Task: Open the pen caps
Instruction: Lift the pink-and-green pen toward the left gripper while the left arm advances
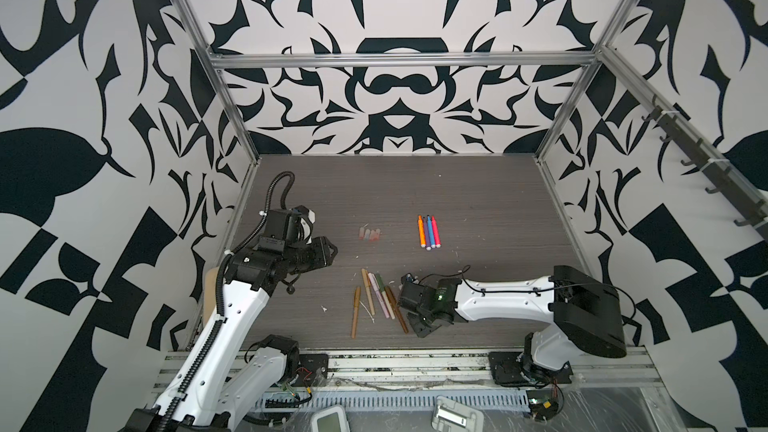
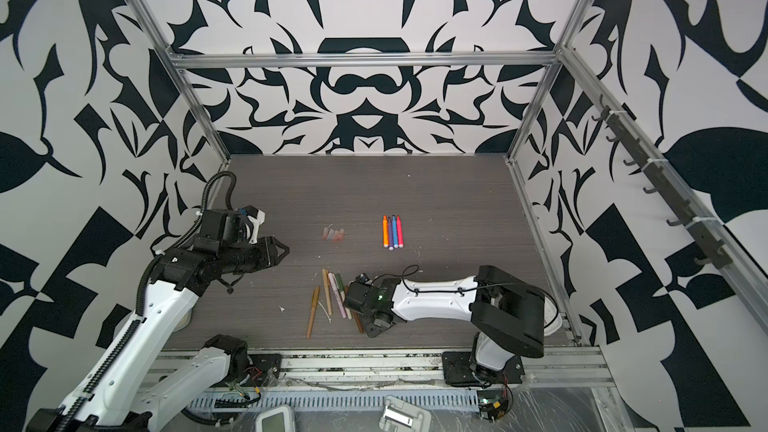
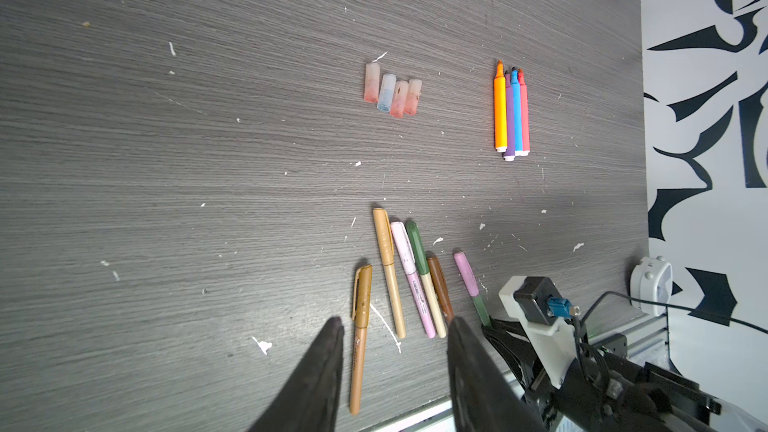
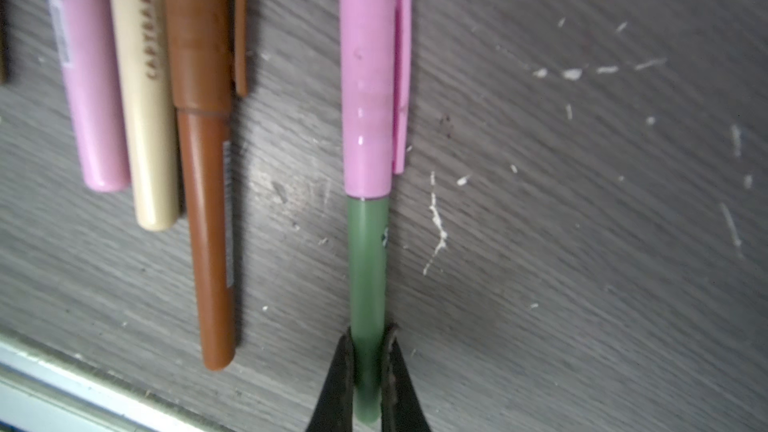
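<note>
op: black fingertips of the right tool [image 4: 369,332] sit nearest the right wrist lens, pressed together on the green barrel of a pen [image 4: 365,263] lying on the worktop [image 4: 582,222]. its pink cap [image 4: 368,76] is on.

obs: which step is that?

op: i judge it the grasp on the next capped pen. four clear caps [image 3: 386,91] lie off, near four bare bright markers [image 3: 500,114]. five more capped pens [image 3: 389,268] wait close by.

obs: and the other arm?

op: the left tool [image 3: 397,322] has its fingers apart with nothing between them. in a top view the left tool [image 1: 324,249] hovers well apart from that pen. next i'd need to bring it to the pink cap, close on it and pull straight along the barrel.

obs: what do the top views miss?

op: the grip itself, because the right wrist hides it there. only the left wrist view shows the loose caps clearly.
</note>
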